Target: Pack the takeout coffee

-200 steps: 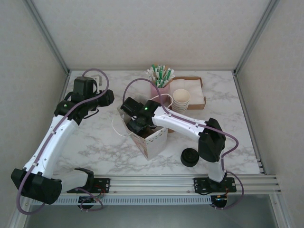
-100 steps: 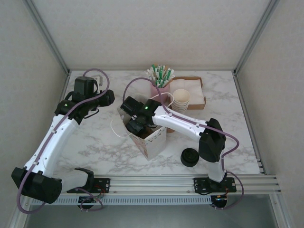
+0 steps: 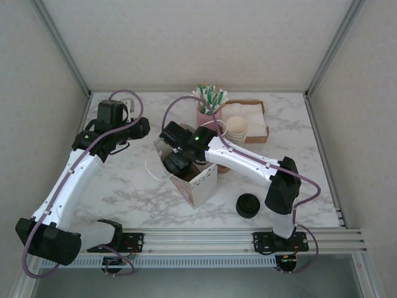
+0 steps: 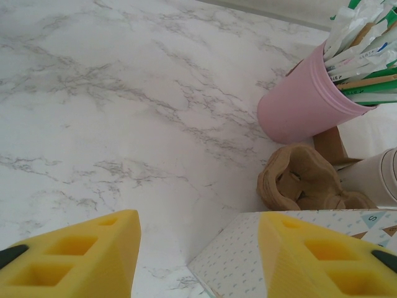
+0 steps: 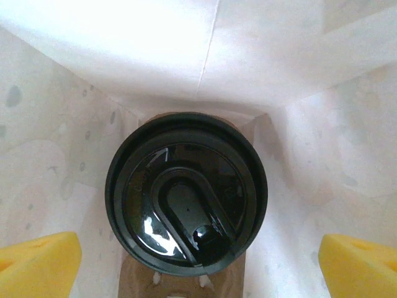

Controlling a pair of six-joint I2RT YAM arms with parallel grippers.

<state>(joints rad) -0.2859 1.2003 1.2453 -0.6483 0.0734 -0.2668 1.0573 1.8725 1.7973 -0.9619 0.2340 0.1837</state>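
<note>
Inside the white paper bag [image 5: 205, 56] a cup with a black lid [image 5: 186, 198] stands on a brown pulp carrier [image 5: 180, 284]. My right gripper [image 5: 198, 267] hangs open above the lid, one yellow finger [image 5: 40, 264] at each side, touching nothing. From above, the right gripper [image 3: 175, 161] sits in the mouth of the bag [image 3: 200, 185]. The left gripper [image 4: 198, 248] is open and empty, beside the bag's corner [image 4: 248, 254]. Another brown pulp carrier [image 4: 301, 186] lies on the table behind the bag.
A pink cup of straws and stirrers [image 3: 209, 112] stands behind the bag, beside a stack of cream paper cups [image 3: 236, 130] and a brown box of napkins [image 3: 253, 118]. A loose black lid [image 3: 248, 205] lies near the right arm's base.
The right arm's elbow has swung slightly right while its gripper stays in the bag's mouth. The left arm has barely moved.
</note>
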